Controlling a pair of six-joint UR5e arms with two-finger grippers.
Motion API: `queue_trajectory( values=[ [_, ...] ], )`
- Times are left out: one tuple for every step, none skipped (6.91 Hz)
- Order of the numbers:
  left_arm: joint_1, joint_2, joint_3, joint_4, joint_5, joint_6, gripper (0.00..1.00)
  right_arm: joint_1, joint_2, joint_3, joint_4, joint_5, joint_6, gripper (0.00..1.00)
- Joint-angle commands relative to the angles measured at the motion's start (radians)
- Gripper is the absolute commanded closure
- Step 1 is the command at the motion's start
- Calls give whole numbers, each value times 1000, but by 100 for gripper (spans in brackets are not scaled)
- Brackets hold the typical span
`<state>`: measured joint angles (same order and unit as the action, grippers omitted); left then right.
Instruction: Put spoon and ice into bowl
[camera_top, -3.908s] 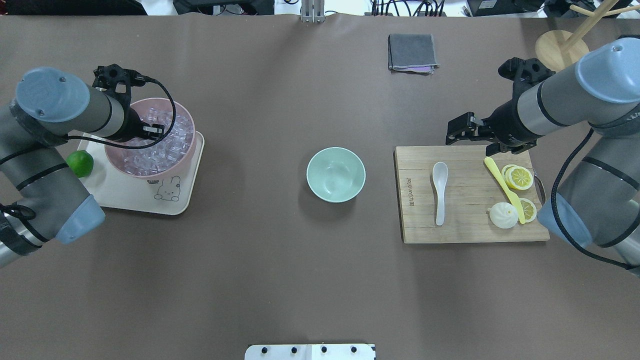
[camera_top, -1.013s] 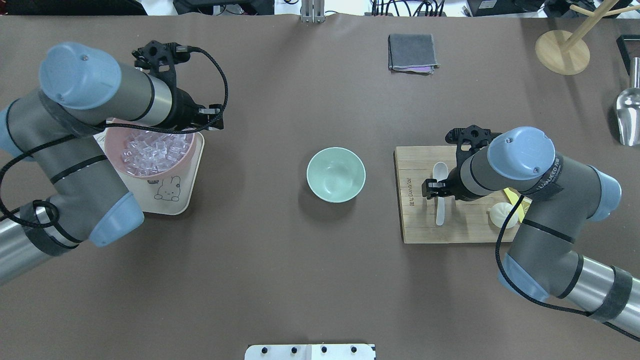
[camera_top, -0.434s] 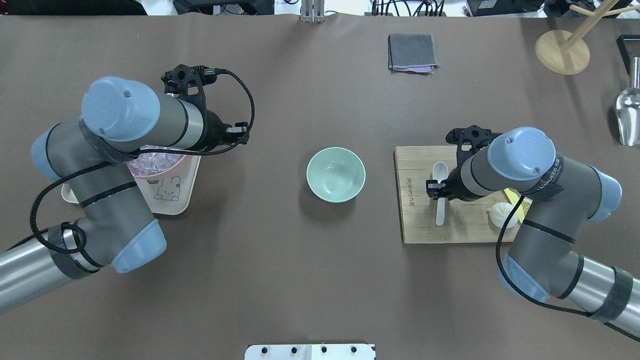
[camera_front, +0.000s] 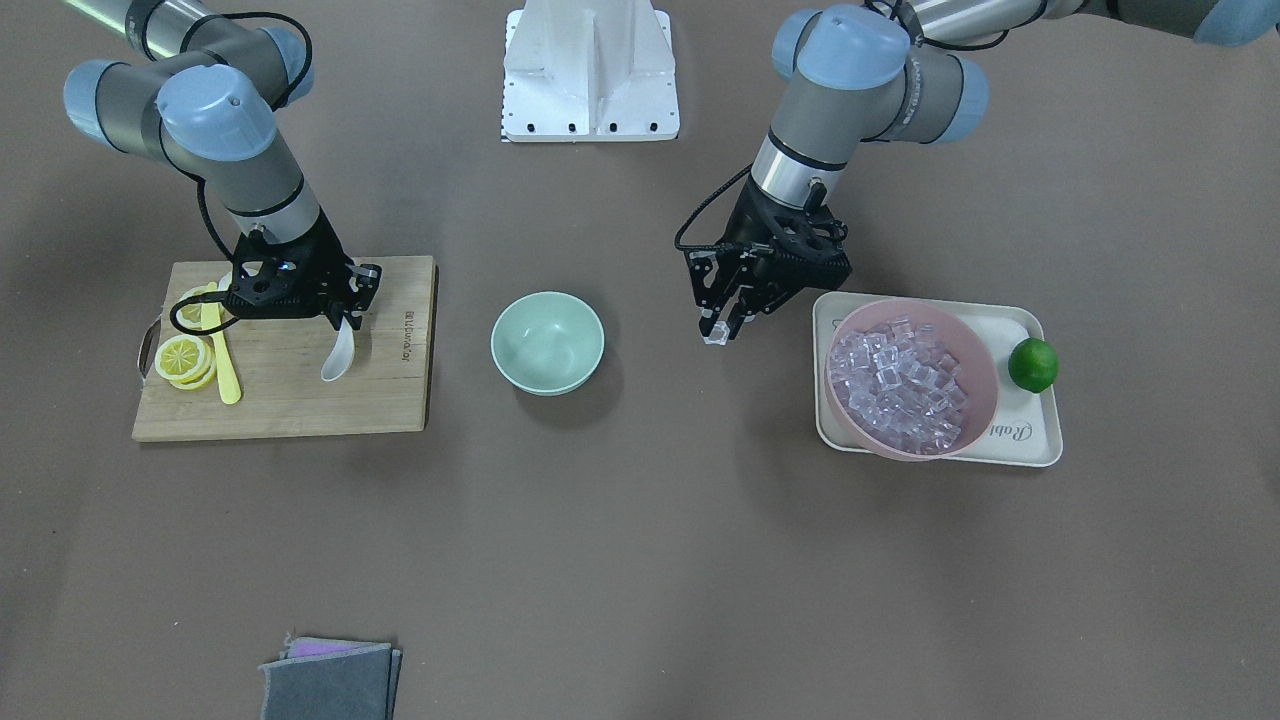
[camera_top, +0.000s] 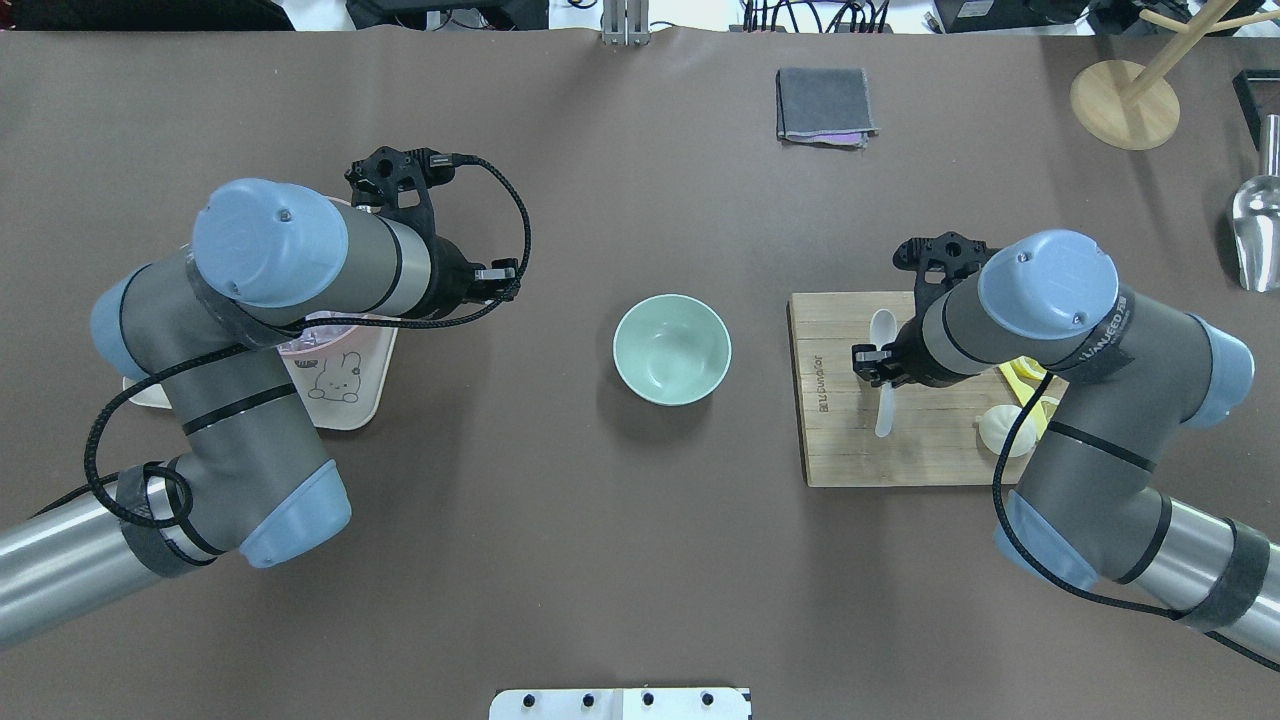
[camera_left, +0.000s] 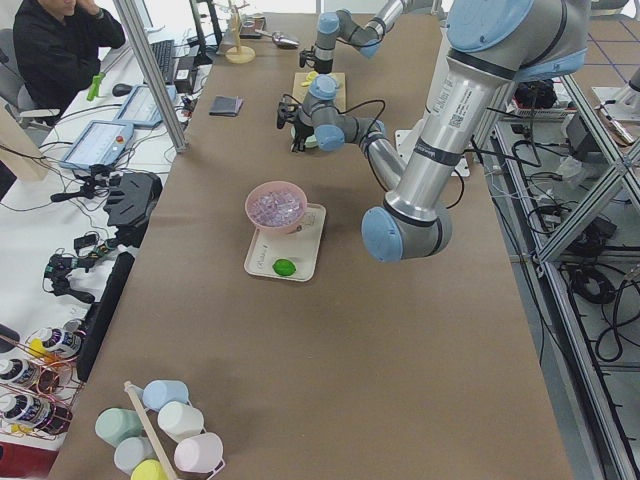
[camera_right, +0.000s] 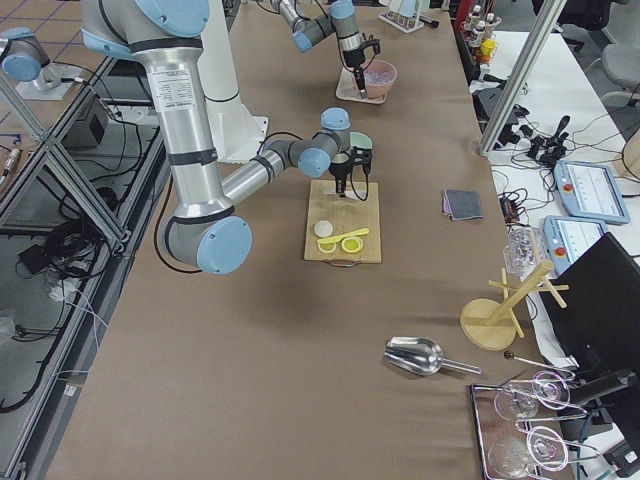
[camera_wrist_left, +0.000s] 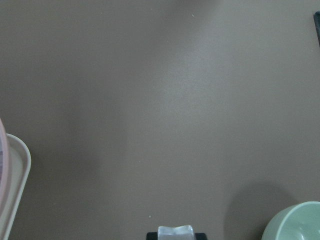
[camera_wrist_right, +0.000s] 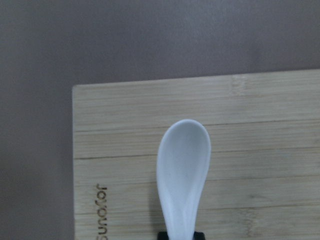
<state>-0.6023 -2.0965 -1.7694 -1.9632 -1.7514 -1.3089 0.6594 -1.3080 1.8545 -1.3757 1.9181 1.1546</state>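
Glassy ice (camera_front: 716, 337) sits clamped in the jaws of the left gripper (camera_front: 722, 327) over the tabletop (camera_front: 640, 520); the bowl (camera_front: 547, 342) lies near, toward centre. Farther across, the right gripper (camera_front: 343, 318) has its jaws clamped on the spoon (camera_front: 337, 360) over the board (camera_front: 390, 400), scoop pointing forward.

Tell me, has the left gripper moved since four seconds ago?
Yes. In the overhead view the left gripper has gone rightward, from over the pink bowl to beyond the tray, toward the mint-green bowl.
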Motion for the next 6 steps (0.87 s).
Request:
queue_trajectory(
  values=[
    [102,-72,16,3,103,-82,100,52,91,87,-204,38,-1,100],
    [158,-112,43,3,154,-120,100,57,116,94,-215,53,-1,100],
    [177,-202,138,-2,211,-165,100,58,136,89,-217,53,1,100],
    [203,-297,231,-2,249,-190,100,58,154,80,-218,53,1,100],
    [203,-333,286,-3,268,-191,100,58,154,78,-218,53,1,100],
    [203,-332,310,-34,270,-190,100,58,154,77,-218,53,1,100]
  ],
)
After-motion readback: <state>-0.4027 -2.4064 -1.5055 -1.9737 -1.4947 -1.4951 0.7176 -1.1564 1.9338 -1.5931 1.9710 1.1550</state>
